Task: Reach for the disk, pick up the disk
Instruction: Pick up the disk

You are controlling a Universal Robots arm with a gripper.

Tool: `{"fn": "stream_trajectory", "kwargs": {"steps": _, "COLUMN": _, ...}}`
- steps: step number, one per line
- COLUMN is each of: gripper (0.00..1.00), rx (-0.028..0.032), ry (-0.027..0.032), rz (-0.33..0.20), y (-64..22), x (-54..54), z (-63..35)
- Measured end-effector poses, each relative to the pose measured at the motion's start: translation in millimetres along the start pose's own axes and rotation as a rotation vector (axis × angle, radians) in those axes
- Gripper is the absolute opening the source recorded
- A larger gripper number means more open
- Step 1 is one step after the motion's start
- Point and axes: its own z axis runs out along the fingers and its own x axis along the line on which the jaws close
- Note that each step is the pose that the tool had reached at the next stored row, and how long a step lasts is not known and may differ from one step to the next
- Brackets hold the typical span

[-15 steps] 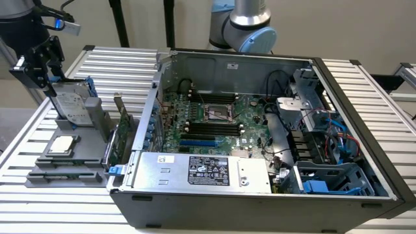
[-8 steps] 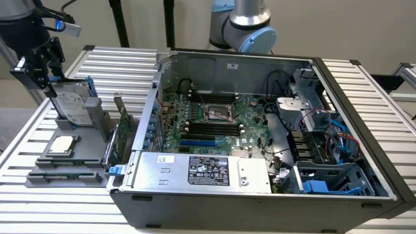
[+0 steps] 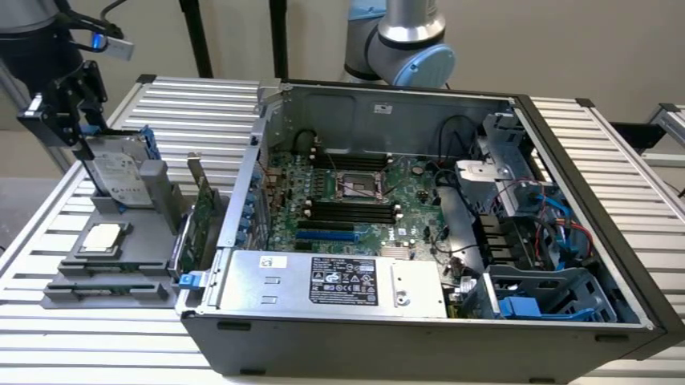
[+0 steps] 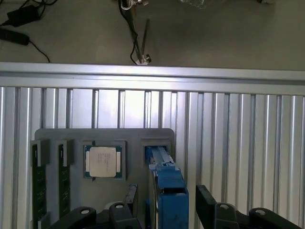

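The disk (image 3: 118,175) stands on edge in a slot of the grey tray (image 3: 137,269) at the exterior view's left; it is silver-grey with a white label and a blue frame. My black gripper (image 3: 83,128) hangs just over its top edge. In the wrist view the disk's blue frame (image 4: 167,183) runs between my two black fingers (image 4: 206,202), which straddle it with a small gap on each side. The gripper (image 4: 164,195) is open and the disk rests in its slot.
A small square silver chip (image 4: 102,161) lies on the same tray (image 4: 133,136), beside two memory sticks (image 4: 38,176). An open computer case (image 3: 428,241) stands to the exterior view's right on the slatted aluminium table (image 3: 631,152). A green card (image 3: 201,204) stands between tray and case.
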Motion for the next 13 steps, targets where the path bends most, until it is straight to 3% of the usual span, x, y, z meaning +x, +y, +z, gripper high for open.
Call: {"fn": "stream_trajectory", "kwargs": {"steps": 13, "gripper": 0.6, "rx": 0.0002, "ry": 0.0163, "rz": 0.0, "y": 1.6, "x": -2.6, "z": 3.7}}
